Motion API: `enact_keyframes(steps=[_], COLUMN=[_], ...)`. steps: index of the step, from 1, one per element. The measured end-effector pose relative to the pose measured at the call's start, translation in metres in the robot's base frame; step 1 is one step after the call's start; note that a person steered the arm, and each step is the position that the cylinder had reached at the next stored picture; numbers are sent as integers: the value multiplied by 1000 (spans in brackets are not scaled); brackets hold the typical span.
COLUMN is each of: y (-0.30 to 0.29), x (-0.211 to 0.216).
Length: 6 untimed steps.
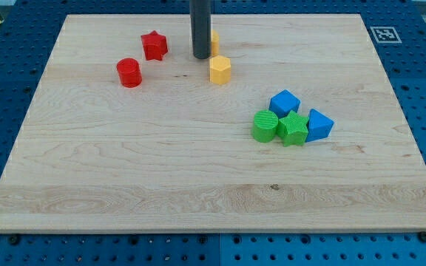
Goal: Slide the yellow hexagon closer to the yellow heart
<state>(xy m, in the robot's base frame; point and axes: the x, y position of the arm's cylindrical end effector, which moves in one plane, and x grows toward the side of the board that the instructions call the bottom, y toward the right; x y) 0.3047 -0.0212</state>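
The yellow hexagon (220, 70) lies on the wooden board in the upper middle of the camera view. The yellow heart (214, 42) lies just above it, mostly hidden behind my rod, with only a sliver showing at the rod's right edge. My tip (201, 56) rests on the board just left of and above the hexagon, between the two yellow blocks, apart from the hexagon by a small gap.
A red star (154, 45) and a red cylinder (129, 72) lie to the left of my tip. At the right middle, a green cylinder (265, 125), a green star (293, 128), a blue cube (285, 102) and a blue triangular block (319, 125) are clustered together.
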Motion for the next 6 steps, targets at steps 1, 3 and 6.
enact_keyframes(steps=[1,3,6], y=[3,15,-3], x=[-17,-46,80])
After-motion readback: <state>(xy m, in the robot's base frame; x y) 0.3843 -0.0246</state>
